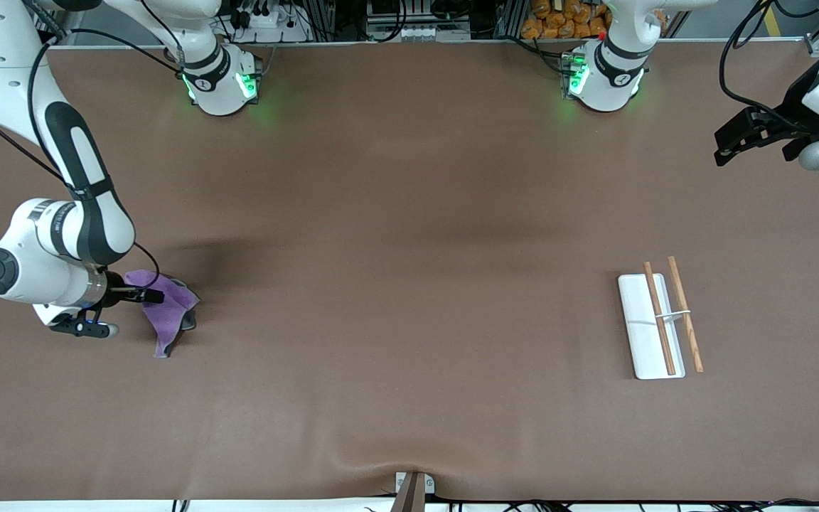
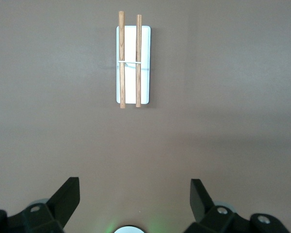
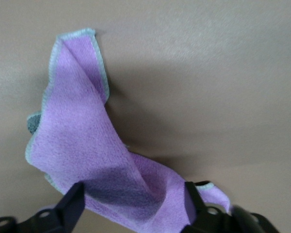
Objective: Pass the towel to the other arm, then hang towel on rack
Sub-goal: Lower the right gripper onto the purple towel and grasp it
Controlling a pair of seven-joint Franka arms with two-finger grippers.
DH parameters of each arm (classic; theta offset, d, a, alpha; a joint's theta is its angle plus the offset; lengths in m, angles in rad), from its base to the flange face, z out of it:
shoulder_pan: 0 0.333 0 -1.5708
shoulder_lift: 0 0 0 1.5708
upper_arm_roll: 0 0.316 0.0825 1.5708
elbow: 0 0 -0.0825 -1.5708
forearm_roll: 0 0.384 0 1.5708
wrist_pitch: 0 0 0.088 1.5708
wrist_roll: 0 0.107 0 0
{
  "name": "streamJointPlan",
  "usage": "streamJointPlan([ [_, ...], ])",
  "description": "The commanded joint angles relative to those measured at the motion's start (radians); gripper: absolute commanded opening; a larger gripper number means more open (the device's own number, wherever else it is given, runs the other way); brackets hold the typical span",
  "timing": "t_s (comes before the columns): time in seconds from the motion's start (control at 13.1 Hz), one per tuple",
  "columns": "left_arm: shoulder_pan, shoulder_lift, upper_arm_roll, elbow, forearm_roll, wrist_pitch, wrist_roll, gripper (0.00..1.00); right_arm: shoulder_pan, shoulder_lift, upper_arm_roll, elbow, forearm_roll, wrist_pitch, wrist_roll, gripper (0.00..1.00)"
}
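Note:
The purple towel (image 1: 168,307) lies crumpled on the table at the right arm's end, a grey edge showing. My right gripper (image 1: 136,293) is low at it. In the right wrist view its jaws stand wide apart with a raised fold of the towel (image 3: 87,141) between them, so the right gripper (image 3: 133,200) is open around the cloth. The rack (image 1: 645,348) lies toward the left arm's end: a white base plate, two brown rods (image 1: 660,318) and a thin silver crossbar. My left gripper (image 1: 728,151) hangs open and empty high over the table edge, well away from the rack (image 2: 144,63).
Both arm bases (image 1: 221,82) stand along the table's edge farthest from the front camera. A small bracket (image 1: 413,487) sits at the edge nearest that camera. Brown tabletop stretches between the towel and the rack.

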Motion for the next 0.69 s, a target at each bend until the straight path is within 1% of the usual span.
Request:
streamJointPlan([
  [0.0,0.004,-0.003,0.003,0.006,-0.021,-0.009,0.005,1.00,-0.008,-0.011,0.009,-0.018,0.057,-0.014,0.008,0.04],
  [0.08,0.004,-0.003,0.004,0.006,-0.021,-0.009,0.005,1.00,-0.009,-0.011,0.009,-0.018,0.069,-0.014,0.006,0.00],
  [0.46,0.004,-0.001,0.006,0.009,-0.021,-0.004,0.004,1.00,-0.006,-0.027,0.011,-0.015,0.071,-0.020,0.000,0.00],
  [0.61,0.004,-0.003,0.006,0.009,-0.021,-0.004,0.005,1.00,-0.005,-0.059,0.021,0.006,0.069,-0.069,-0.024,0.00],
])
